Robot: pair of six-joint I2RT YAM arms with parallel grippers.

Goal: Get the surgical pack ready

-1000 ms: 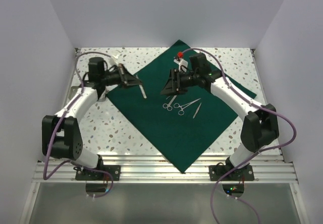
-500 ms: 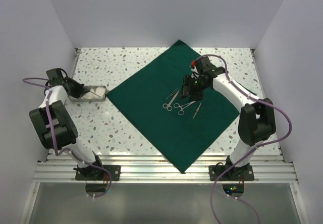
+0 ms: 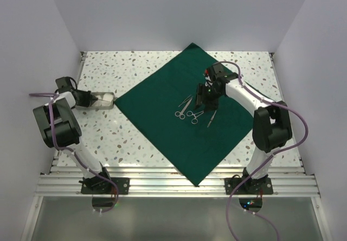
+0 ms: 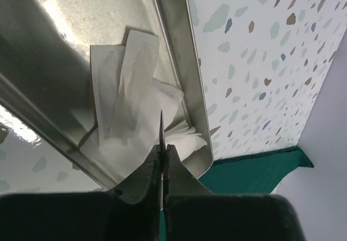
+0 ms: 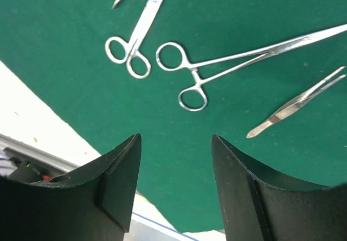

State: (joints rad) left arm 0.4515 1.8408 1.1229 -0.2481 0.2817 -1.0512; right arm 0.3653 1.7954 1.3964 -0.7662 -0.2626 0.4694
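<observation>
The dark green drape [image 3: 179, 121] lies flat as a diamond on the table. Silver instruments lie on it near its middle: ring-handled forceps [image 3: 183, 109], a second pair [image 3: 197, 114] and tweezers [image 3: 211, 118]. They also show in the right wrist view: forceps [image 5: 140, 35], second forceps [image 5: 227, 64], tweezers [image 5: 298, 102]. My right gripper [image 3: 205, 93] [image 5: 176, 140] is open and empty just above them. White gauze squares [image 4: 141, 100] lie in a metal tray [image 3: 103, 99] [image 4: 179, 62]. My left gripper [image 3: 88, 98] [image 4: 162, 148] is shut at the gauze, with a slim metal instrument pinched between the jaws.
The tray sits on the speckled table [image 3: 135, 143] just left of the drape's left corner. White walls close in the left, back and right. The aluminium rail [image 3: 173, 184] with the arm bases runs along the near edge.
My left arm has swung from the drape's left edge to the tray with its gripper already shut. My right gripper has moved right and turned down over the instruments.
</observation>
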